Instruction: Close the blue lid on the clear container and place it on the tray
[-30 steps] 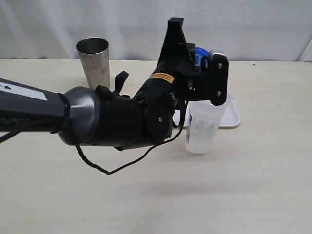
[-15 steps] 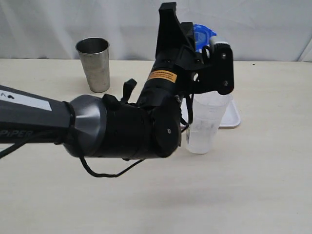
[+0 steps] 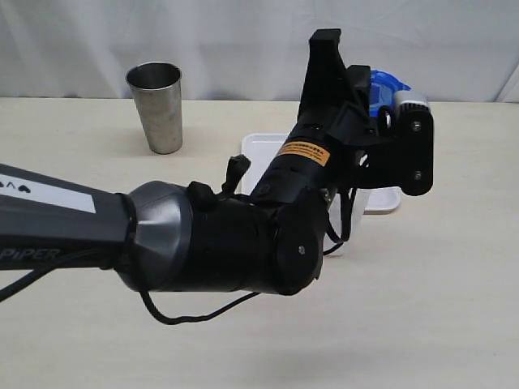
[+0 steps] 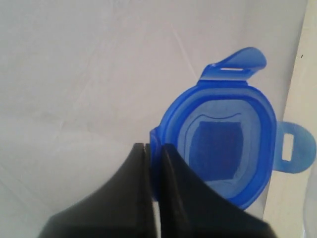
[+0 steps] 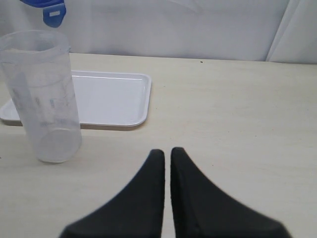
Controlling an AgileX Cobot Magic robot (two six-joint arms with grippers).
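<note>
Holds the blue lid pinched by its rim in the left gripper, shifted rightward past the clear container since half a second ago. Shows right gripper pressed together, empty. Leaves container upright, uncapped, on the counter just beside the tray.

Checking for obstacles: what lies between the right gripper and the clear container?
Only bare tabletop lies between the right gripper and the clear container, shown in the right wrist view.
</note>
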